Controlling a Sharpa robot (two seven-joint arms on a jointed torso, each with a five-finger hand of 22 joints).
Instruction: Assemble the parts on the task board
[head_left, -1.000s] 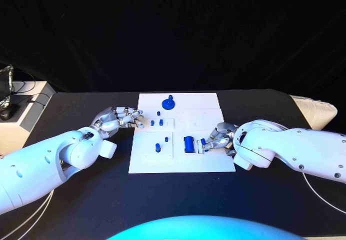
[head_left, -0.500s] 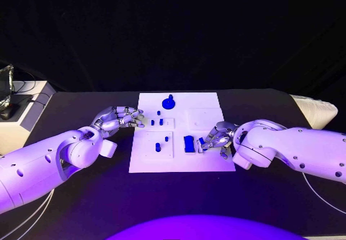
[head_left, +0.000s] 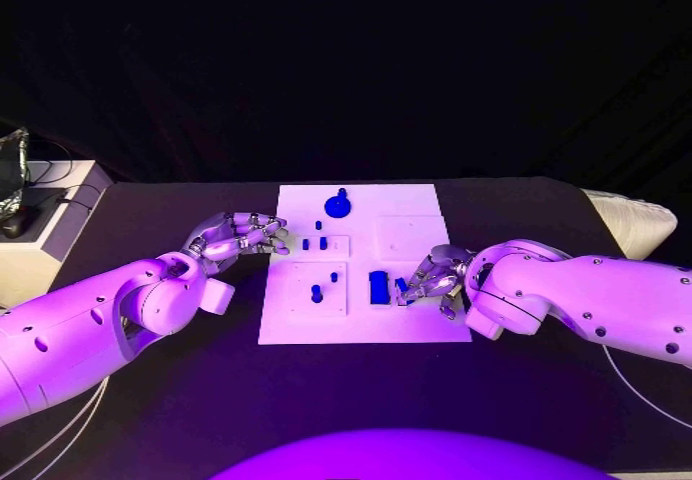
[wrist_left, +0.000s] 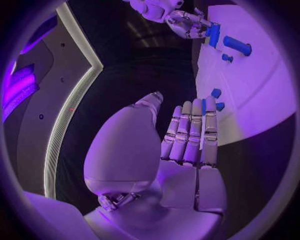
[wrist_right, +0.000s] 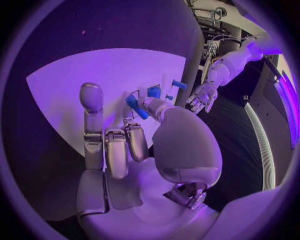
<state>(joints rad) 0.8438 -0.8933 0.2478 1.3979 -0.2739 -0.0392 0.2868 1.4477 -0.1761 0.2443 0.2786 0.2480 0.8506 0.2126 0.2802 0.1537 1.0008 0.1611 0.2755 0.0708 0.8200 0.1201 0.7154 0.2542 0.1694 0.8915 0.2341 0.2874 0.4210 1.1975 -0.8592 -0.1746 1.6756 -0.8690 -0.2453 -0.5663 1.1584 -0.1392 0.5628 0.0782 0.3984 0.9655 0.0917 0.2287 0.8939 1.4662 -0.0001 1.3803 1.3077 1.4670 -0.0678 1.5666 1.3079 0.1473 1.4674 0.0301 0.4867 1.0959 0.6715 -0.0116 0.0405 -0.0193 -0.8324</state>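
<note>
Blue block (head_left: 378, 287) sits low on the white task board (head_left: 418, 325), and the right hand (head_left: 433, 277) has crept closer since a second ago, fingers touching it, maybe pinching a small part, hard to tell. Left hand (head_left: 235, 236) hovers released at the board's edge.

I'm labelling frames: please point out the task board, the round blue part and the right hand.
Task board (head_left: 418, 325), head view, bare near corner.
Round blue part (head_left: 338, 208), head view, middle of its disc.
Right hand (head_left: 431, 275), head view, middle of the hand.
</note>
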